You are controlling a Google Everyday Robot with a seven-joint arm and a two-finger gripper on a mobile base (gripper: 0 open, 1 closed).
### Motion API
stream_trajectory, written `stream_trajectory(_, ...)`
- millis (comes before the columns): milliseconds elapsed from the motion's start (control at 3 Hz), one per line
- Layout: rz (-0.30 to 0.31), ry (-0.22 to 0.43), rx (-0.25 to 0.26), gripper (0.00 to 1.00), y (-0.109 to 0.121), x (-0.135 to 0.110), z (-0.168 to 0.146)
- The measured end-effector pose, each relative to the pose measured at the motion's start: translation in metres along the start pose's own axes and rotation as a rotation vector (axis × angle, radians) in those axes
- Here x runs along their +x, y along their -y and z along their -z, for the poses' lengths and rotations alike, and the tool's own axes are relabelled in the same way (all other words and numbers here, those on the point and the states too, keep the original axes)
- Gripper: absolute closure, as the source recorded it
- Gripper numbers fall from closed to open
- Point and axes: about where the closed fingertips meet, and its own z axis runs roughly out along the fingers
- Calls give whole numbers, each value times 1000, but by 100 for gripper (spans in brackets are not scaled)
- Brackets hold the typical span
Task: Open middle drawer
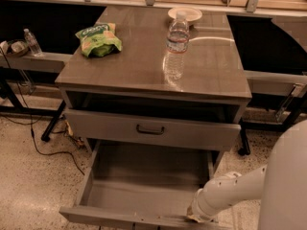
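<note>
The middle drawer (144,195) is pulled far out below the top drawer front (110,126), showing its plain grey inside. Its front panel (105,218) lies along the bottom edge of the view, and its handle is out of view. My gripper (194,215) is at the right part of that front panel's top edge, on the end of my white arm (230,190), which reaches in from the lower right. The top drawer front, with its dark loop handle (150,130), stands slightly out from the cabinet. The lowest drawer is hidden under the open one.
On the grey cabinet top (139,66) stand a clear water bottle (177,44), a green chip bag (98,39) and a white plate (185,14). A small bottle (32,42) stands on the left shelf. Cables (43,147) lie on the speckled floor at the left.
</note>
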Motion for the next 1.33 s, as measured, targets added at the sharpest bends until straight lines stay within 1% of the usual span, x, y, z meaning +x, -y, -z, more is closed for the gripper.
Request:
stream_trajectory(333,0,0,0,100,0,0,0)
stream_trajectory(667,-2,15,7,100,2,-1,0)
stream_trajectory(1000,3,80,82,100,19,-4,14)
stream_trajectory(1333,-52,124,228,100,36,31,55)
